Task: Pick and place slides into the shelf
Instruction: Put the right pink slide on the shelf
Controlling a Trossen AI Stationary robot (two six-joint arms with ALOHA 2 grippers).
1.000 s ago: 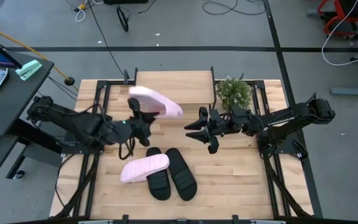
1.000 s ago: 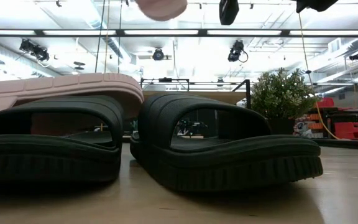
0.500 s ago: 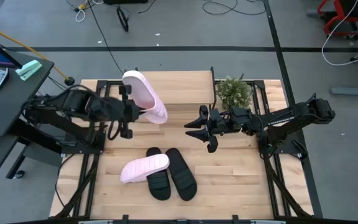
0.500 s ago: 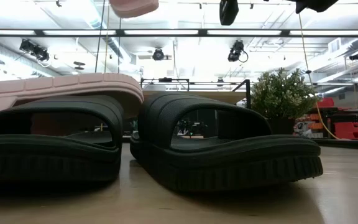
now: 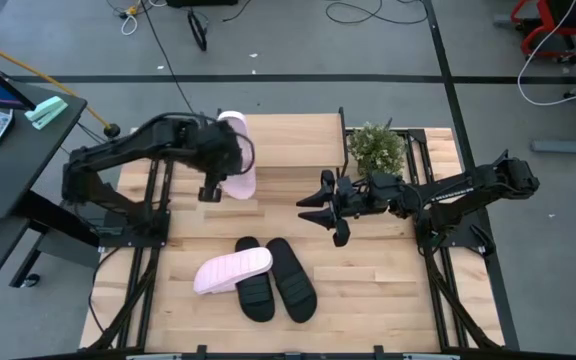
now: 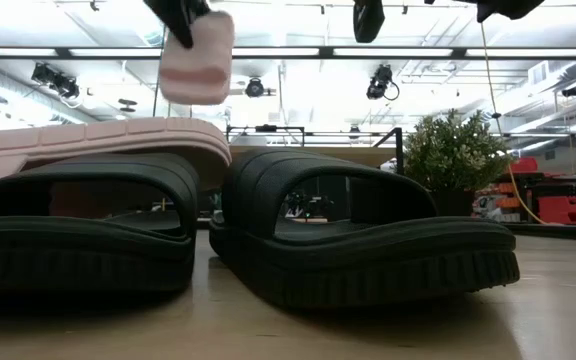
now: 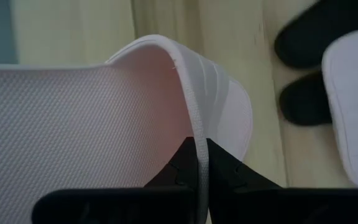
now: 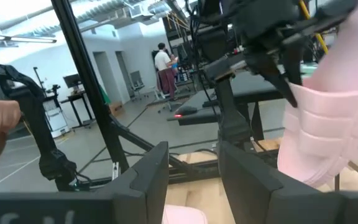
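Observation:
My left gripper [image 5: 224, 165] is shut on a pale pink slide [image 5: 238, 160], held in the air at the left end of the shelf [image 5: 288, 140], a light wood plank at the table's far side. In the low view this slide [image 6: 198, 58] hangs high. The second pink slide [image 5: 231, 270] and the black pair [image 5: 255, 292] [image 5: 290, 278] lie on their soles near the table's near edge. My right gripper [image 5: 318, 205] is open and hovers over the table's middle, right of the slides; its wrist view shows the gripper [image 8: 194, 174] open. My left gripper pinches the pink slide's wide strap at its edge [image 7: 194, 124], one finger under the strap and one on its outer face. The fingers [image 6: 183, 15] come from above. The slide is lifted clear and hangs below them, standing nearly on end.
A small potted plant [image 5: 376, 148] stands at the shelf's right end, just beyond my right gripper. Black frame rails [image 5: 158, 200] run along both sides of the table. People show in the room beyond [image 8: 163, 65].
My left gripper has sunk and swung toward the far edge, to the shelf's left end, and has turned. The pink slide has gone with it and tipped from lying slantwise to hanging nearly on end; in the low view it has come down into sight.

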